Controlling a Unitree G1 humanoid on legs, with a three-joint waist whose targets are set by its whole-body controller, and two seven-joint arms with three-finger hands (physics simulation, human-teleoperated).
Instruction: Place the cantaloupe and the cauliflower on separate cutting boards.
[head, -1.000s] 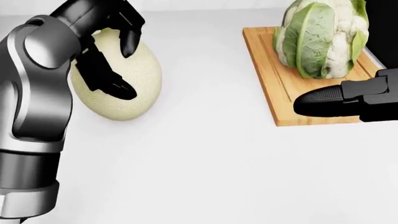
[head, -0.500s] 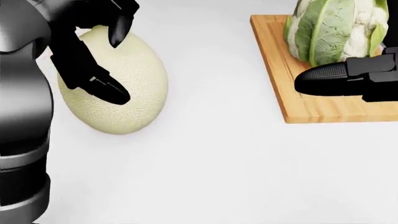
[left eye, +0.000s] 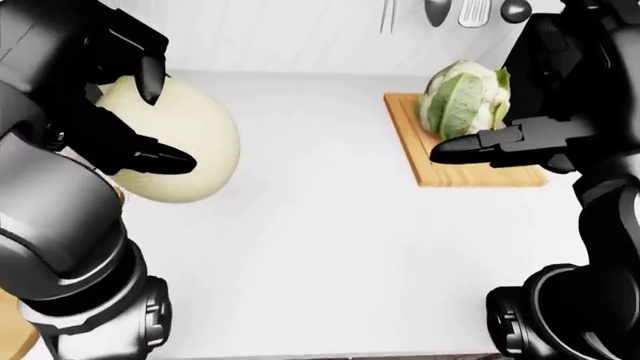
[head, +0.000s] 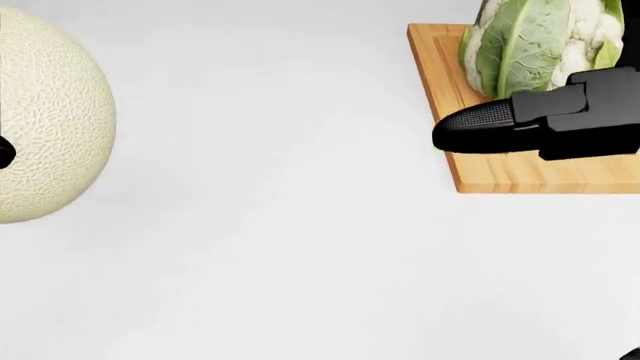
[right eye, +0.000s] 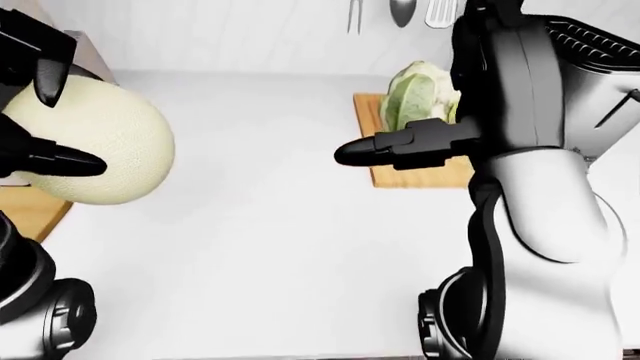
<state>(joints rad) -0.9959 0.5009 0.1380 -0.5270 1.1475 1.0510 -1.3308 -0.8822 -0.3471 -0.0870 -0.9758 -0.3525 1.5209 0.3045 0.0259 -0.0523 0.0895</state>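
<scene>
The left hand (left eye: 125, 112) is gripping the cantaloupe (left eye: 175, 139) at the left of the white counter (left eye: 320, 225) — black fingers (left eye: 150, 75) curling round it. The cauliflower (left eye: 462, 101) is sitting on a cutting board (left eye: 425, 161) far right, and the right hand (left eye: 500, 142) is hovering beside it; I cannot tell its fingers' spread.

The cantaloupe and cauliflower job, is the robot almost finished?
About halfway. The green-leafed white cauliflower already sits on the light wooden cutting board, with the right robot hand beside it. The left robot hand grips the round, pale netted cantaloupe. It must still go onto the other wooden board.
</scene>
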